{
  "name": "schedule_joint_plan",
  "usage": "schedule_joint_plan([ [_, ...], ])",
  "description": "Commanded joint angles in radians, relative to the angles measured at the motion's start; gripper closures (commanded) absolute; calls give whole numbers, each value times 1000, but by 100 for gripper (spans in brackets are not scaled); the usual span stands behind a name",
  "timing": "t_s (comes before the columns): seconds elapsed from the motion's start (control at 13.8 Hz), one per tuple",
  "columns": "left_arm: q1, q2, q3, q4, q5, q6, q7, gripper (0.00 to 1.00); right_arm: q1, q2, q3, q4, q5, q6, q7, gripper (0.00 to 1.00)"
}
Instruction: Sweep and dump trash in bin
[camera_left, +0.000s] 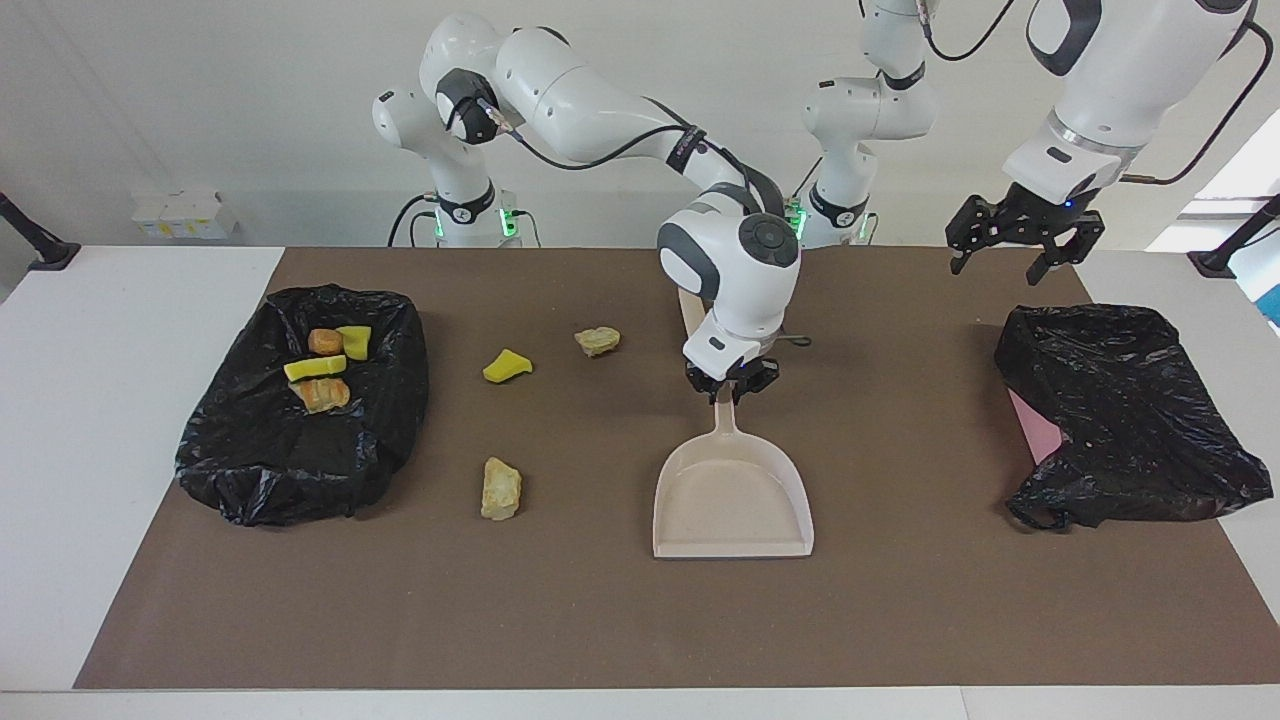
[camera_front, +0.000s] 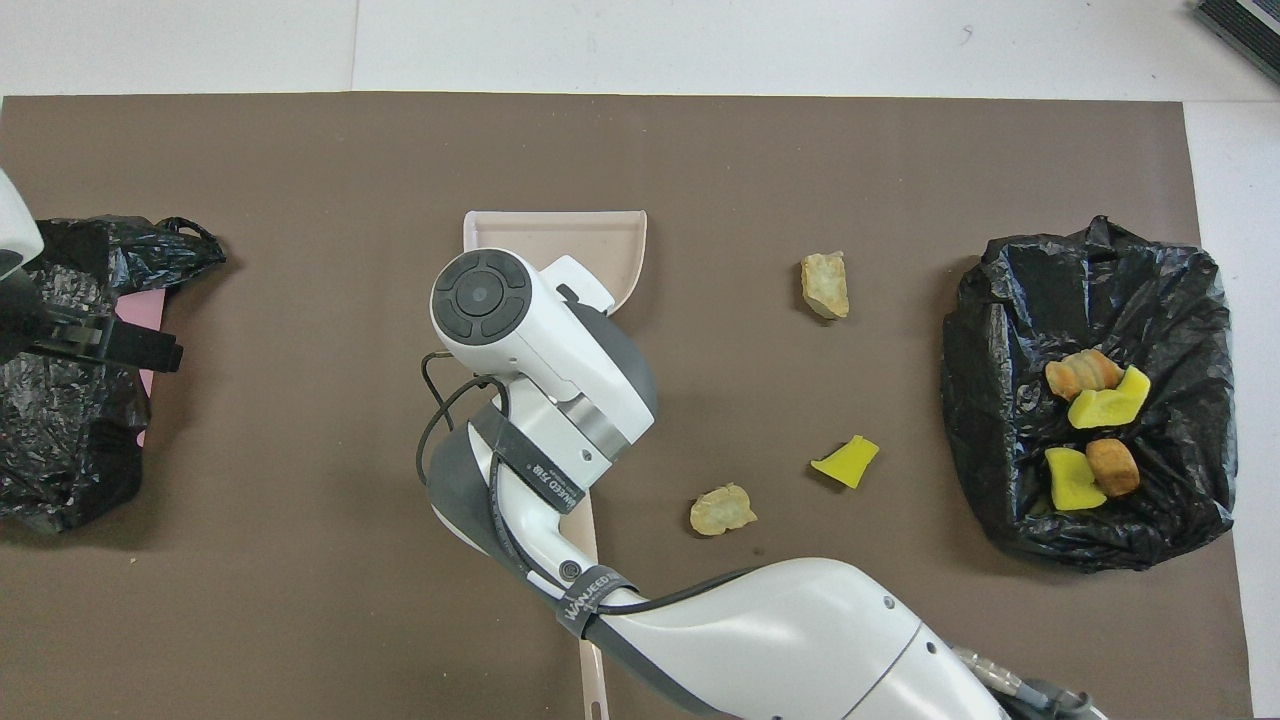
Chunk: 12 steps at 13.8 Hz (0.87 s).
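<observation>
In the facing view, the right gripper (camera_left: 732, 385) sits low on the top of the handle of the dustpan (camera_left: 732, 495). The pan lies flat on the brown mat (camera_left: 900, 620) near the middle of the bench (camera_left: 100, 450), mouth toward 6 o'clock. Whether the gripper is pinching the handle or has let it go cannot be told from here. The flat lie suggests the pan is parked as a ready scoop rather than being carried. The trash is split. Four lumps lie in the black-lined bin (camera_left: 260, 470) at 9 o'clock. Three are loose on the mat between bin and pan: a yellow chunk (camera_left: 507, 366), a tan piece (camera_left: 597, 341) at its 2 o'clock, and another tan piece (camera_left: 501, 488) at its 6 o'clock. The pan's mouth does not face any of them, so it probably needs turning or moving before a sweep. The left gripper (camera_left: 1025, 245) waits with fingers spread, in the air over the mat at 12 o'clock from a second black bag (camera_left: 1120, 420), well clear of the work. In the overhead view, the right arm's wrist covers its gripper and part of the handle, but the pan's mouth shows, opening toward 12 o'clock. The three loose lumps lie at the pan's 3 to 5 o'clock, and the bin is at the mat's 3 o'clock edge with two yellow and two orange-brown pieces in it. The pan's pale handle runs toward 6 o'clock under the arm.
</observation>
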Motion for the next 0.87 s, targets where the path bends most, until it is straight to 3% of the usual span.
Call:
schedule_joint_plan([
  [0.0, -4, -5, 6, 4, 18, -8, 11, 0, -14, -91, 8, -78, 38, -16, -21, 22],
  [0.29, -4, -5, 6, 6, 18, -8, 11, 0, -4, -299, 21, -311, 41, -66, -19, 19],
  [0.58, -4, -5, 6, 4, 18, -8, 11, 0, 4, -536, 38, -569, 135, -61, -16, 12],
  [0.8, -4, -5, 6, 4, 18, -8, 11, 0, 61, -633, 40, -714, 146, -35, -11, 9],
])
